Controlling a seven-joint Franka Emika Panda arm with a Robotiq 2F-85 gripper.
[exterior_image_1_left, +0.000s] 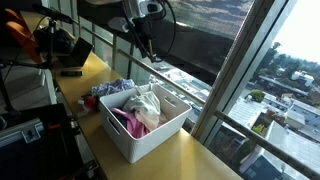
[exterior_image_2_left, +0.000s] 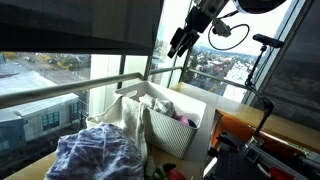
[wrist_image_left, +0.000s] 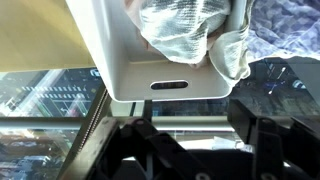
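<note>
My gripper (exterior_image_1_left: 147, 46) hangs high in the air in front of the window, above the far side of a white plastic basket (exterior_image_1_left: 150, 137). It also shows in an exterior view (exterior_image_2_left: 180, 42). In the wrist view its two dark fingers (wrist_image_left: 195, 135) stand wide apart with nothing between them. The basket (wrist_image_left: 130, 60) lies below them, with its handle slot toward me. A white cloth (exterior_image_1_left: 146, 101) and a pink garment (exterior_image_1_left: 130, 122) lie inside. The white mesh cloth (wrist_image_left: 182, 25) hangs over the basket's rim. A blue patterned cloth (exterior_image_2_left: 95, 155) lies on the table beside the basket.
The basket stands on a wooden table (exterior_image_1_left: 190, 160) along a large window (exterior_image_1_left: 215, 45) with a metal rail (exterior_image_2_left: 60, 90). A dark laptop-like item (exterior_image_1_left: 70, 50) and cables sit at one end of the table. A tripod stand (exterior_image_2_left: 262, 60) stands near the table.
</note>
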